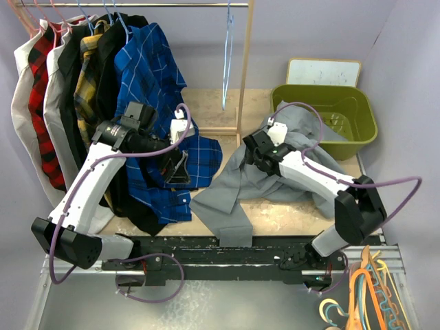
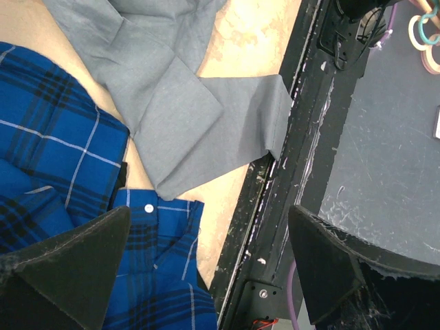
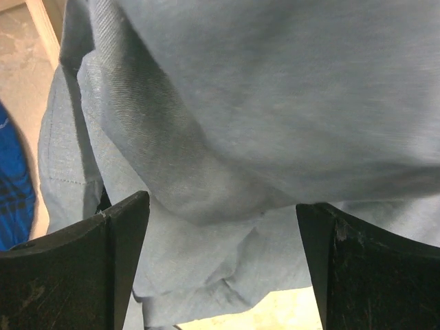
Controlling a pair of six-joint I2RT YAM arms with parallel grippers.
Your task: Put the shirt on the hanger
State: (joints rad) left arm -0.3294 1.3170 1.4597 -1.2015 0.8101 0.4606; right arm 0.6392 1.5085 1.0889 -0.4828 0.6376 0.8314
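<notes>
Seen from above, the grey shirt (image 1: 237, 185) lies crumpled on the counter (image 1: 275, 214) at centre right, one sleeve trailing toward the lower edge; the light-blue hanger (image 1: 227, 69) hangs apart from it on the clothes rail (image 1: 137, 5) at upper centre; a blue checked shirt (image 1: 155, 75) hangs on the same rail at upper left, its tail spilling onto the counter; a green bin (image 1: 357, 130) sits at upper right and orange hangers (image 1: 364, 289) lie at lower right; the left end effector (image 1: 175, 166) hovers over the blue checked fabric, while the right end effector (image 1: 249, 148) sits at the grey shirt's upper edge. In the left wrist view, the left end effector (image 2: 210, 268) is spread wide with nothing between its fingers; the grey shirt (image 2: 179, 103) fills the upper centre, the blue checked shirt (image 2: 55, 158) the left side. In the right wrist view, the right end effector (image 3: 223, 268) is also spread wide; folds of the grey shirt (image 3: 275, 103) fill the frame just beyond its fingers, not pinched.
</notes>
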